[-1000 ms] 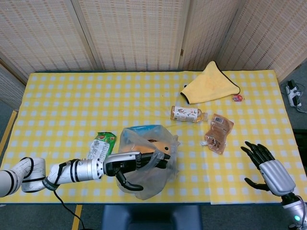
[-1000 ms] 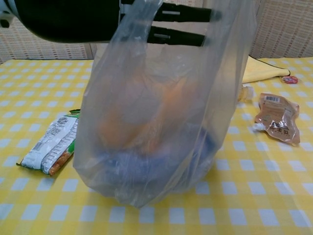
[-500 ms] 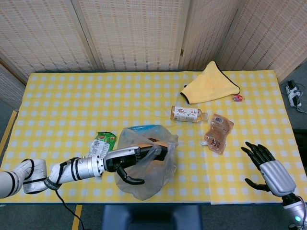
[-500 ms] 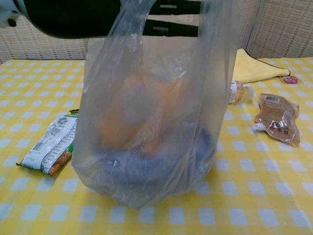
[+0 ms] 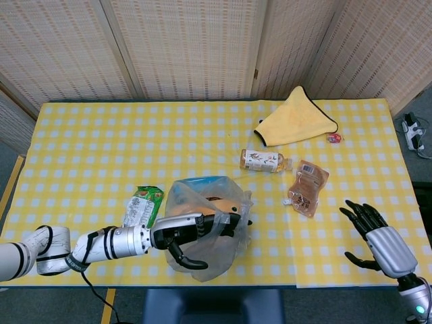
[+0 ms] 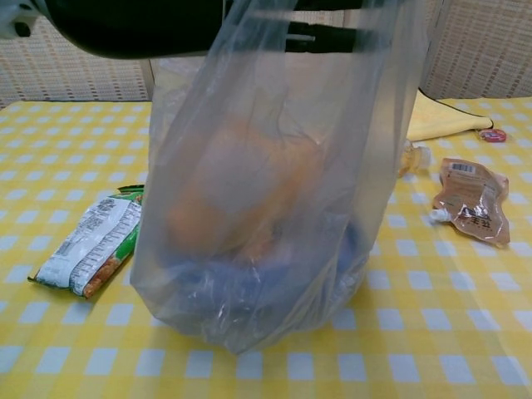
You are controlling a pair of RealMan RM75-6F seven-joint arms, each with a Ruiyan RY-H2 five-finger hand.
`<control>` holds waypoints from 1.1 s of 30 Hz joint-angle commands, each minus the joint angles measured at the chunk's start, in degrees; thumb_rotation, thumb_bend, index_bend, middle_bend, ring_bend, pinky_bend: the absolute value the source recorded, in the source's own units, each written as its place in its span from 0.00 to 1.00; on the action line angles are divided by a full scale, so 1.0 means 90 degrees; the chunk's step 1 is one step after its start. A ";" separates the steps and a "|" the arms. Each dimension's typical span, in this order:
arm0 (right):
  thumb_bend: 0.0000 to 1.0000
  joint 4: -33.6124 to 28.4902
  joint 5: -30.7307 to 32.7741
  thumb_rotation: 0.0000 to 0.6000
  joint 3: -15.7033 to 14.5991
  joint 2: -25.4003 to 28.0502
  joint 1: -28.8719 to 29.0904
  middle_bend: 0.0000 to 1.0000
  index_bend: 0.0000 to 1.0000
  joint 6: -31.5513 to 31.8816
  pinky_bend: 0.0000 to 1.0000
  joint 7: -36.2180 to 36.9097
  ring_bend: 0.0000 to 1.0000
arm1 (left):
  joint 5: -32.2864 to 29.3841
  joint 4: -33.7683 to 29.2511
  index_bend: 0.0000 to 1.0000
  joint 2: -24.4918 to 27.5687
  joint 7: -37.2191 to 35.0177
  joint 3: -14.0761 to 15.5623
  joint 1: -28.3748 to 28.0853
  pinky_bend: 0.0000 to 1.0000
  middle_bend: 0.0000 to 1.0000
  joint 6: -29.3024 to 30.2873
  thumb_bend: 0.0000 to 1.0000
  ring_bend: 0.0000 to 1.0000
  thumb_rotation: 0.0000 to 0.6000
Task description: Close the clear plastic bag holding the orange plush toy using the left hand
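The clear plastic bag [image 5: 214,248] stands near the table's front edge and fills the chest view [image 6: 266,208]. Through the plastic, the orange plush toy [image 6: 237,187] lies above something blue at the bottom; from above it peeks out at the bag's mouth [image 5: 221,202]. My left hand [image 5: 191,231] reaches in from the left and holds the bag's upper edge looped over it, fingers open across the mouth and thumb standing apart. Its dark fingers [image 6: 324,33] show behind the plastic at the top of the chest view. My right hand [image 5: 372,236] hovers open at the front right, well away from the bag.
A green snack packet [image 5: 143,206] lies just left of the bag, also seen in the chest view [image 6: 87,245]. A small bottle [image 5: 263,160] and a brown pouch [image 5: 308,185] lie to the right. A yellow cloth [image 5: 297,118] and a small red item [image 5: 333,138] sit at the back right.
My left hand has shifted slightly right and toward the front edge with the bag's top looped over it. The plastic has bunched differently around the plush. The right hand has not moved.
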 commanded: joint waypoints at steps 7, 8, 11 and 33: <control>0.27 0.0036 -0.0031 1.00 -0.0006 0.0016 -0.0036 0.00 0.00 0.0080 0.00 0.0056 0.00 | 0.0058 -0.0087 0.09 -0.0060 -0.0239 -0.0031 -0.0128 0.10 0.01 -0.0120 0.36 0.00 1.00; 0.27 0.0038 -0.0032 1.00 -0.0006 0.0017 -0.0039 0.00 0.00 0.0085 0.00 0.0060 0.00 | 0.0089 -0.0101 0.09 -0.0067 -0.0292 -0.0017 -0.0148 0.10 0.01 -0.0126 0.36 0.00 1.00; 0.27 0.0040 -0.0056 1.00 -0.0014 0.0018 -0.0042 0.00 0.00 0.0098 0.00 0.0066 0.00 | 0.0080 -0.0147 0.09 -0.0116 -0.0454 -0.0023 -0.0216 0.11 0.01 -0.0175 0.36 0.00 1.00; 0.27 0.0082 -0.0114 1.00 -0.0022 0.0029 -0.0072 0.00 0.00 0.0184 0.00 0.0141 0.00 | 0.0205 -0.0328 0.08 -0.0243 -0.0591 -0.0064 -0.0508 0.17 0.05 -0.0279 0.36 0.01 1.00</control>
